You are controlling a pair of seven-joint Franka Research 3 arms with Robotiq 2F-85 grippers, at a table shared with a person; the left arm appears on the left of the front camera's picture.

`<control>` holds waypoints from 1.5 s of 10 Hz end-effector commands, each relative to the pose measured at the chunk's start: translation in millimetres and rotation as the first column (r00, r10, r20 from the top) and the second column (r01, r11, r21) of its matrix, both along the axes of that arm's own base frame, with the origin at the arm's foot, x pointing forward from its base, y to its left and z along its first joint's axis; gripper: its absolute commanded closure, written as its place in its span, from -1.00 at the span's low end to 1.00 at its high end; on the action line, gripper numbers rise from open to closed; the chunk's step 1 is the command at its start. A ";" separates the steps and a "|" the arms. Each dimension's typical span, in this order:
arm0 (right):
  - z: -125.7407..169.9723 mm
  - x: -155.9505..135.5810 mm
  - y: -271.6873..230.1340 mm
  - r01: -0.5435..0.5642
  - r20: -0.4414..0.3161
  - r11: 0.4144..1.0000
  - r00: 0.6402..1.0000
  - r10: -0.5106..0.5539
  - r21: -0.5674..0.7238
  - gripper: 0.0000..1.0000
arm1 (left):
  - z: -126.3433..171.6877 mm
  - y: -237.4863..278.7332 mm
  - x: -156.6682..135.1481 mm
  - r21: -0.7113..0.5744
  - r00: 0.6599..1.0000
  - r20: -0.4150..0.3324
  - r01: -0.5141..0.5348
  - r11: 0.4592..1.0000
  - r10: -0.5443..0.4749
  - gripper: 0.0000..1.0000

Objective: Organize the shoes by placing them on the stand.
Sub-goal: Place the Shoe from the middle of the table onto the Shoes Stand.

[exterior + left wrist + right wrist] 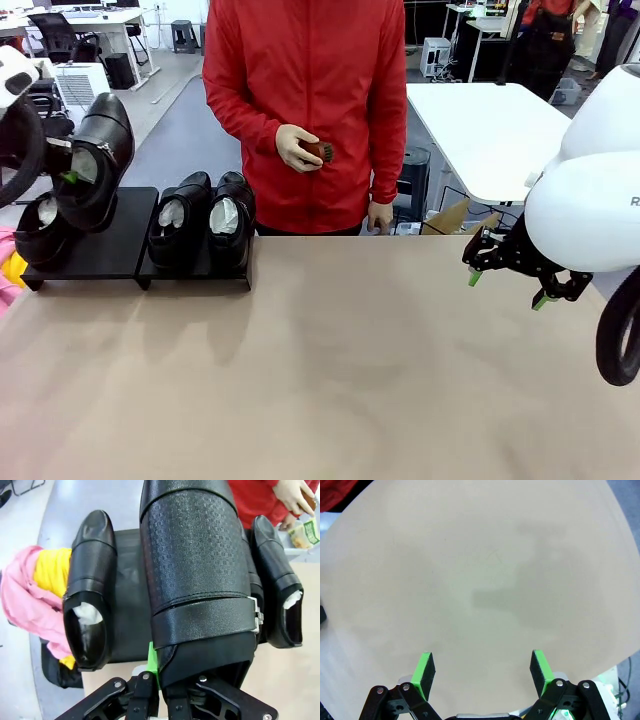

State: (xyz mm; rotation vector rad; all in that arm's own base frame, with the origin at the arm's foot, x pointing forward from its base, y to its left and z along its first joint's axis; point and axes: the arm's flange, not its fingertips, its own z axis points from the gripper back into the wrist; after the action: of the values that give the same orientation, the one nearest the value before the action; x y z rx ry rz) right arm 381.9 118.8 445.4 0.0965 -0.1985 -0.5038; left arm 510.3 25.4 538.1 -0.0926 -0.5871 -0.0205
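Note:
My left gripper (68, 172) is shut on the heel end of a glossy black shoe (100, 150), which hangs tilted above the left section of the black stand (105, 255). In the left wrist view this held shoe (195, 565) rises from my gripper (160, 680). Below it the stand (127, 605) shows between another shoe (90, 590) and a third one (277, 590). One shoe (40, 230) rests at the stand's far left, and two shoes (180, 220) (230, 215) stand side by side on the right section. My right gripper (505, 277) (482, 672) hangs open over the bare table.
A person in a red top stands at the far edge holding a small brown brush (318, 152). Pink and yellow cloth (30, 595) lies beyond the table's left end. The beige tabletop (350, 370) stretches wide in front of the stand.

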 end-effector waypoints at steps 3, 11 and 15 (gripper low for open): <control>1.9 1.1 -0.5 -0.012 0.003 1.000 1.000 0.012 -0.003 -1.00 | -1.5 -1.4 0.9 -0.011 1.000 -0.003 -0.002 1.000 0.002 1.00; 1.9 1.1 -0.5 -0.012 0.003 1.000 1.000 0.012 -0.003 -1.00 | -30.6 5.3 29.7 -0.024 0.997 -0.074 -0.034 0.999 0.033 1.00; 1.9 1.1 -0.5 -0.012 0.003 1.000 1.000 0.012 -0.003 -1.00 | -53.8 17.0 48.5 -0.030 0.994 -0.104 -0.050 0.998 0.046 1.00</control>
State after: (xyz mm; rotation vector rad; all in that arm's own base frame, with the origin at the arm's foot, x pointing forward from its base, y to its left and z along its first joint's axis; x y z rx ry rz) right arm 381.9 118.9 445.5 0.0966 -0.1988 -0.5037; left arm 552.5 38.2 476.8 -0.0909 -0.4665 0.0234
